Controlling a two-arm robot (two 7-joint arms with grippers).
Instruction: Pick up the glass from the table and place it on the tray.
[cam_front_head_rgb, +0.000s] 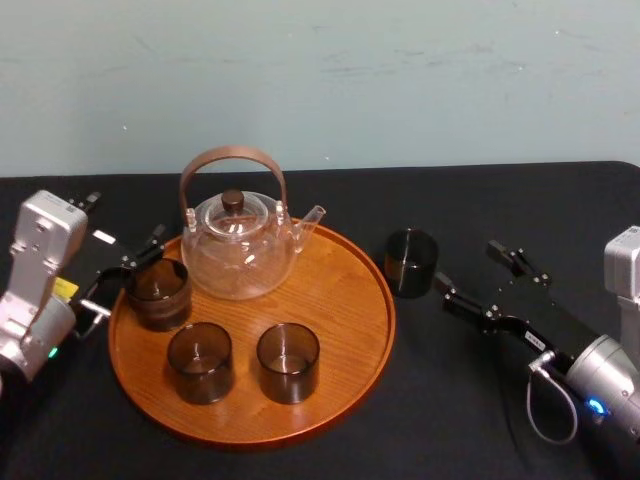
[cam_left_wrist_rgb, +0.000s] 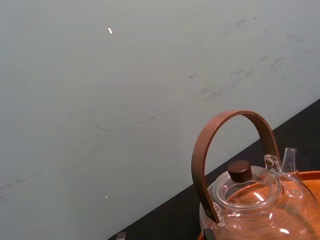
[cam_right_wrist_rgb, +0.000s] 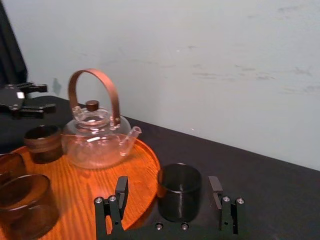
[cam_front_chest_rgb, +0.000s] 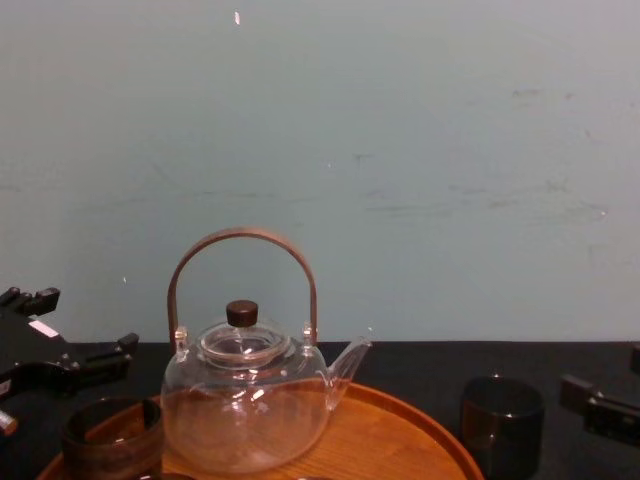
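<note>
- Where the black bench (cam_front_head_rgb: 450, 420) lies nearest, the round wooden tray (cam_front_head_rgb: 340, 300) carries a near-left tumbler (cam_front_head_rgb: 200, 362) and a near-right tumbler (cam_front_head_rgb: 288, 362).
- Right gripper (cam_front_head_rgb: 470, 270) comes in from the near right, jaws spread wide, holding nothing.
- Just off its tips, the dark glass (cam_front_head_rgb: 410, 262) stands upright on the bench, beside the tray's right rim.
- Left gripper (cam_front_head_rgb: 120, 272) sits beside a third tumbler (cam_front_head_rgb: 157, 293) on the tray's left, jaws open and empty.
- Farthest, the glass teapot (cam_front_head_rgb: 240, 245) stands on the tray.

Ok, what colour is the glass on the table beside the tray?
Dark smoky grey, almost black; the short round glass shows best in the right wrist view.
</note>
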